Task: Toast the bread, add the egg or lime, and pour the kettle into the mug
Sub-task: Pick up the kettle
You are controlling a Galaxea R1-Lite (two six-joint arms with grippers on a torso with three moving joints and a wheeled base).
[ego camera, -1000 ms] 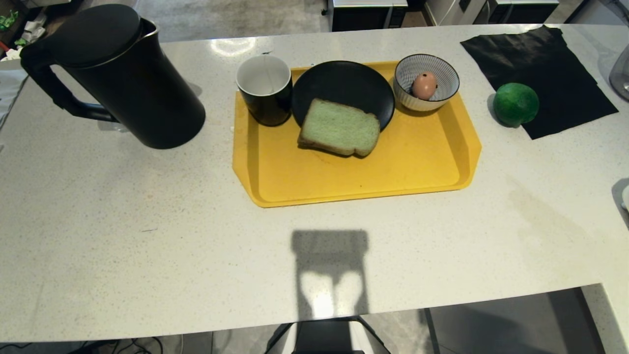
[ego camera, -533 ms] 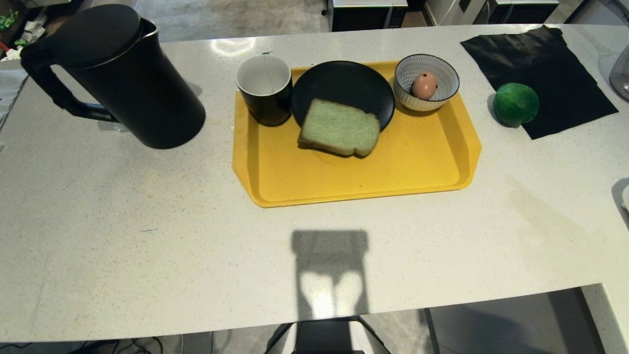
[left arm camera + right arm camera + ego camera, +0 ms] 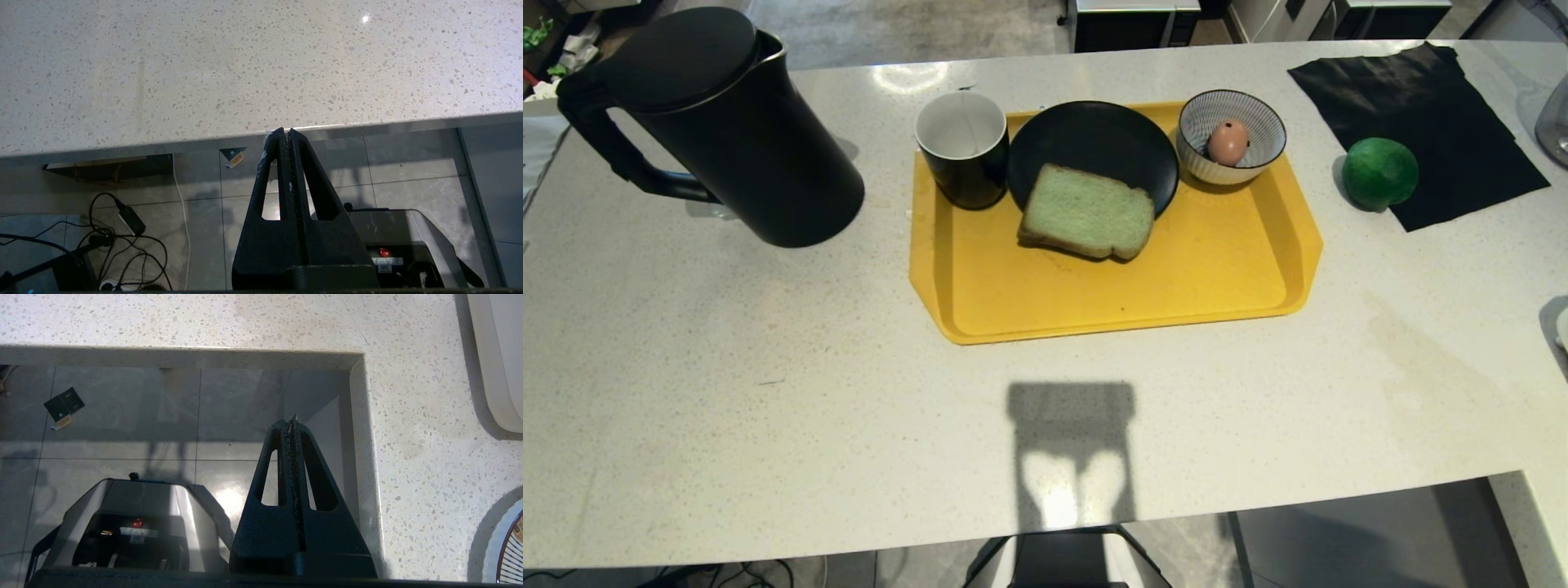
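Observation:
On the yellow tray (image 3: 1225,278) the pale green bread (image 3: 1088,212) lies half on a black plate (image 3: 1094,139). To the plate's left stands the black mug (image 3: 964,147), white inside. The egg (image 3: 1228,141) rests in a striped bowl (image 3: 1262,118) at the tray's back right. The lime (image 3: 1379,173) sits on the counter at the edge of a black cloth (image 3: 1421,106). The black kettle (image 3: 727,131) stands at the far left. Neither arm shows in the head view. My left gripper (image 3: 284,131) and right gripper (image 3: 291,420) are shut and empty, parked by the counter's near edge.
A white appliance (image 3: 498,355) and a patterned plate rim (image 3: 506,547) sit on the counter's right wing. The counter's near edge (image 3: 367,122) has floor, cables (image 3: 122,228) and my base (image 3: 130,522) below it.

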